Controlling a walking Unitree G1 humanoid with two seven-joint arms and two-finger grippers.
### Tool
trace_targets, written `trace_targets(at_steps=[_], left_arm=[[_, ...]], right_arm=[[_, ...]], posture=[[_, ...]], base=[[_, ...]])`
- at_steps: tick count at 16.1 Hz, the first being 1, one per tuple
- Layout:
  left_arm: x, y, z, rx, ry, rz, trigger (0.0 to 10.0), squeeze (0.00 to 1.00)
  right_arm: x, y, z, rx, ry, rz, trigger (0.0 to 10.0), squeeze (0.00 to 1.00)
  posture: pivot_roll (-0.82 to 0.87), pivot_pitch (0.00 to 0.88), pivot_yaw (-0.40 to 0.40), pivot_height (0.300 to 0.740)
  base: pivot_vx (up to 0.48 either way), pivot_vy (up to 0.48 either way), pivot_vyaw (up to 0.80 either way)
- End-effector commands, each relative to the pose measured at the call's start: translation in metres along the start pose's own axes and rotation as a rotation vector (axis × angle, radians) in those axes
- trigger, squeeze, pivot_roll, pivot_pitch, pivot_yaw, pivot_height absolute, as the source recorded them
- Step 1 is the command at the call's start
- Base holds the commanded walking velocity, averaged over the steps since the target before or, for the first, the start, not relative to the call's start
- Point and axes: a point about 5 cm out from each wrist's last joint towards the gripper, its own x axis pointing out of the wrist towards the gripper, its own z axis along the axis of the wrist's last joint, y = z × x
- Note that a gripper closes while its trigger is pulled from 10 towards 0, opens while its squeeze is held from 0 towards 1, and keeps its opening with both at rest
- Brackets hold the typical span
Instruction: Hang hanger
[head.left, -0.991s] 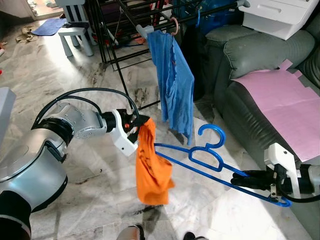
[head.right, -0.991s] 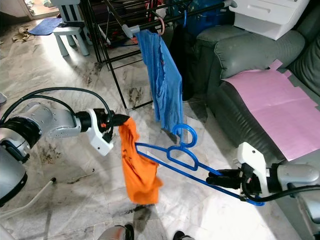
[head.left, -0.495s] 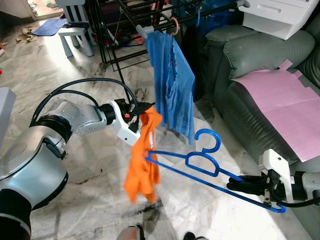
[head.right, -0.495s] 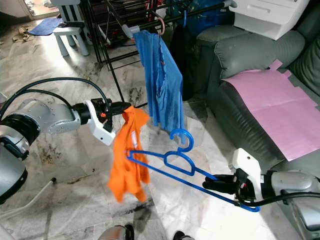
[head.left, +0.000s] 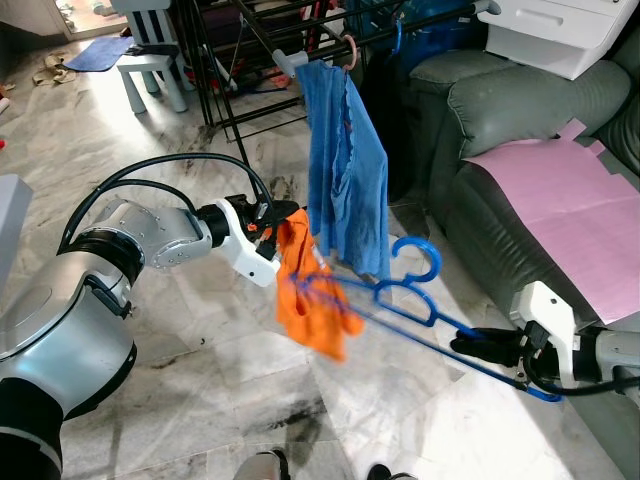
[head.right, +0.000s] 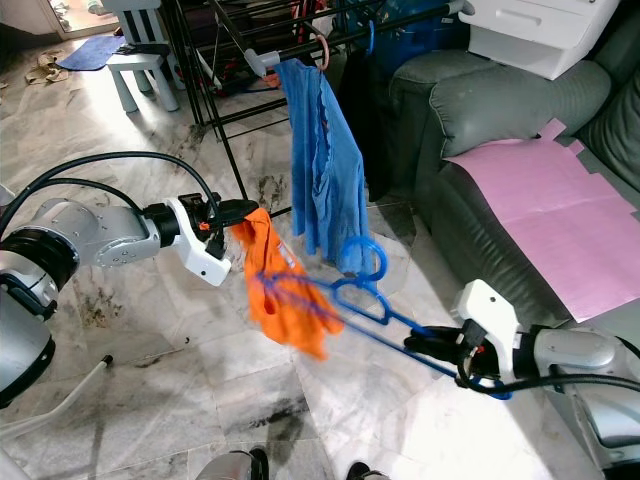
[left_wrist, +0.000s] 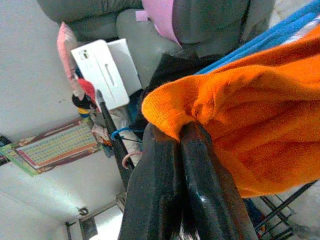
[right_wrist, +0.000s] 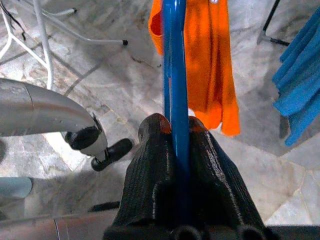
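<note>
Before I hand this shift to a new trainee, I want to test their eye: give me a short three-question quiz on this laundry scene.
1. True or false: the right gripper is shut on the blue hanger.
2. What does the left gripper hold? A) blue shirt B) orange garment C) pink sheet
3. Fill in: the blue shirt hangs from the black drying ____.

Key:
1. True; it grips the hanger's end.
2. B, the orange garment, which the hanger's far end is in front of.
3. rack
</note>
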Motion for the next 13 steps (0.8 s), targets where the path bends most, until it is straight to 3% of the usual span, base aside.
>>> trace_targets(at_steps=[1, 13], left_arm=[[-0.003, 0.005, -0.007, -0.006, 0.037, 0.016, 10.0, 0.0], [-0.005, 0.012, -0.011, -0.043, 0.056, 0.037, 10.0, 0.0]], right_arm=[[-0.003, -0.003, 0.002, -0.016, -0.001, -0.025, 10.0, 0.0], [0.0, -0.009, -0.013, 0.0, 0.032, -0.086, 10.0, 0.0]], posture=[[-0.06, 0.113, 0.07, 0.74], [-0.05, 0.114, 0.068, 0.74]], base=[[0.0, 0.0, 0.0], [0.0, 0.0, 0.0]])
